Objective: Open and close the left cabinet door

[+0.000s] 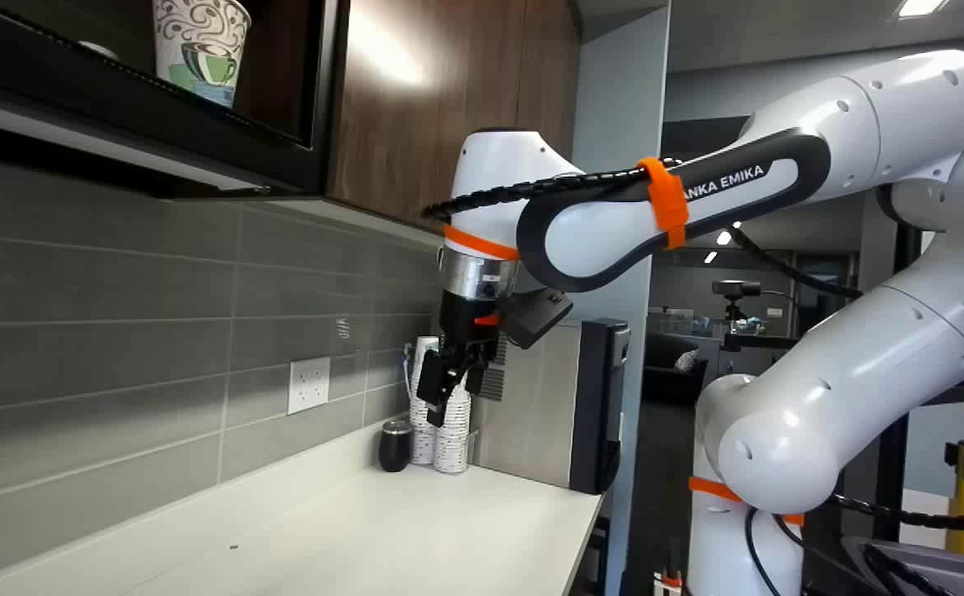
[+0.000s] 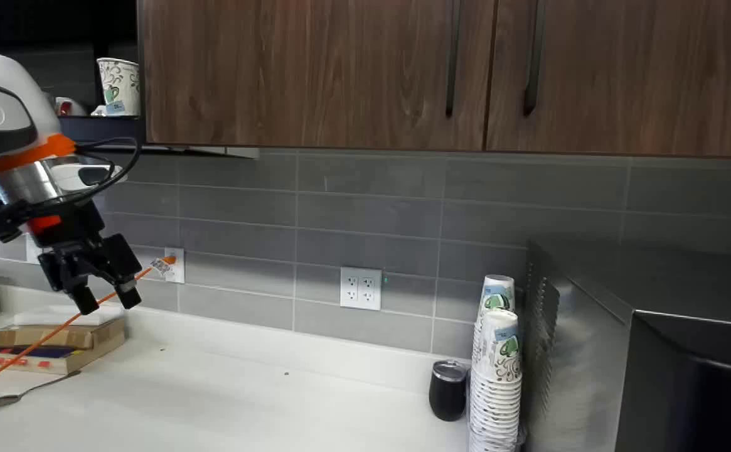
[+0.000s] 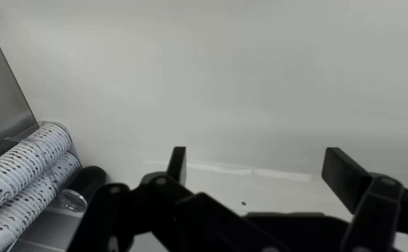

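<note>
The left cabinet door [image 2: 315, 72] is a dark-brown wood-grain panel that looks shut, flush with the door to its right. Its black bar handle [image 2: 453, 59] stands upright near its right edge. The door also shows in an exterior view [image 1: 424, 108], partly behind the arm, with its handle not visible there. My gripper [image 1: 455, 401] points down below the cabinets, above the counter and apart from the door. It also shows in an exterior view, left of the door and below it [image 2: 108, 301]. In the wrist view its fingers are wide apart with nothing between them [image 3: 254, 159].
The right cabinet door [image 2: 635, 75] has its own handle [image 2: 533, 59]. A black-framed open shelf [image 1: 117, 91] holds a patterned cup [image 1: 200, 50]. Stacked paper cups [image 2: 496, 389], a black tumbler [image 2: 448, 389] and a steel appliance [image 2: 578, 351] stand on the white counter [image 2: 246, 402]. Boxes [image 2: 58, 345] lie left.
</note>
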Action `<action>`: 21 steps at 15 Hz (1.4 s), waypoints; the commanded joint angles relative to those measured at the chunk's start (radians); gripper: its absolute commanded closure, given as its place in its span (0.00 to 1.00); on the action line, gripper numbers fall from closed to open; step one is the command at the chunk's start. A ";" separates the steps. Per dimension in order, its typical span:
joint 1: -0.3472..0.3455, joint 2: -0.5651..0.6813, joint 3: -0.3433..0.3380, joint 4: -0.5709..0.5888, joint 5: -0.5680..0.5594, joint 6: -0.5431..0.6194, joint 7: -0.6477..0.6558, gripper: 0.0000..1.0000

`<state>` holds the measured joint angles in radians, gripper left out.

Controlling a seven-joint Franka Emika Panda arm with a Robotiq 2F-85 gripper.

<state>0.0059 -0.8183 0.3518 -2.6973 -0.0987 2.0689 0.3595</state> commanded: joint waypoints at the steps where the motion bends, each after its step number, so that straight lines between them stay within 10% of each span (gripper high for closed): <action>1: 0.019 0.006 -0.017 0.002 -0.016 -0.004 0.013 0.00; 8: 0.024 -0.049 -0.052 -0.007 -0.014 -0.027 -0.011 0.00; 21: -0.053 -0.347 -0.417 0.223 -0.130 -0.197 -0.389 0.00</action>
<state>-0.0413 -1.1873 -0.0152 -2.5805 -0.2047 1.8984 0.0642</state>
